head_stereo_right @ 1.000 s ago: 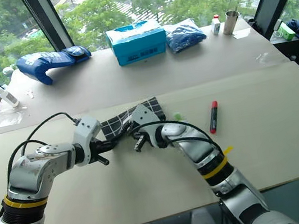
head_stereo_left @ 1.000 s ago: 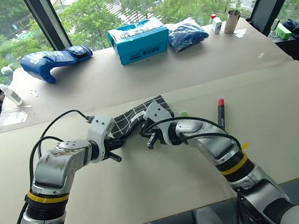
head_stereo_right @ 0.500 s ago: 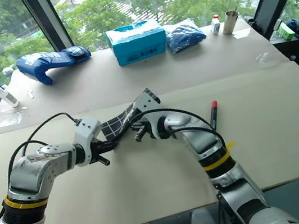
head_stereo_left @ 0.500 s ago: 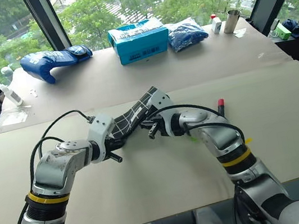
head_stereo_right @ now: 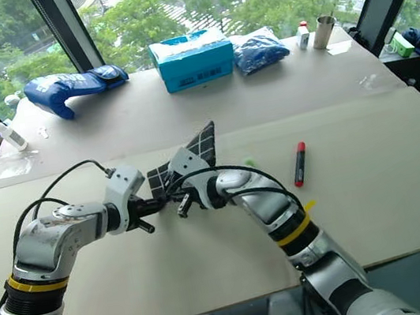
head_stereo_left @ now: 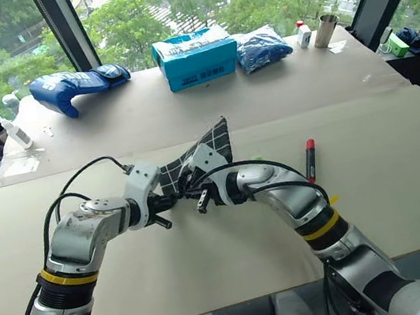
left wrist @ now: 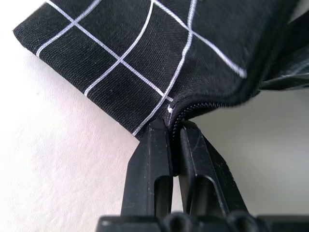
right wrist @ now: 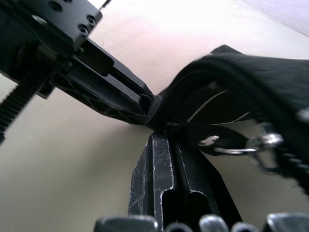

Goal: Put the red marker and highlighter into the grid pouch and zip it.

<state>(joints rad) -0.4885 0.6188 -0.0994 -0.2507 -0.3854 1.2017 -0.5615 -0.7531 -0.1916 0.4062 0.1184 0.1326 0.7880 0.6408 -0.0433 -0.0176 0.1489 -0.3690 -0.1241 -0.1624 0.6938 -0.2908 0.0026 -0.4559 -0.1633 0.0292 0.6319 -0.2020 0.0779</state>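
Both end effectors pinch closed, left on one corner and right on the zipper pull tab of the flat black white-gridded fabric pouch (head_stereo_left: 210, 146); the slim red-capped marker (head_stereo_left: 310, 158) lies right of it, nearer the right arm.

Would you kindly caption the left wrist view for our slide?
Left gripper shut on the grid pouch at its zipper corner.

Silver arms, yellow wrist bands, black cables, black-fingered grippers.
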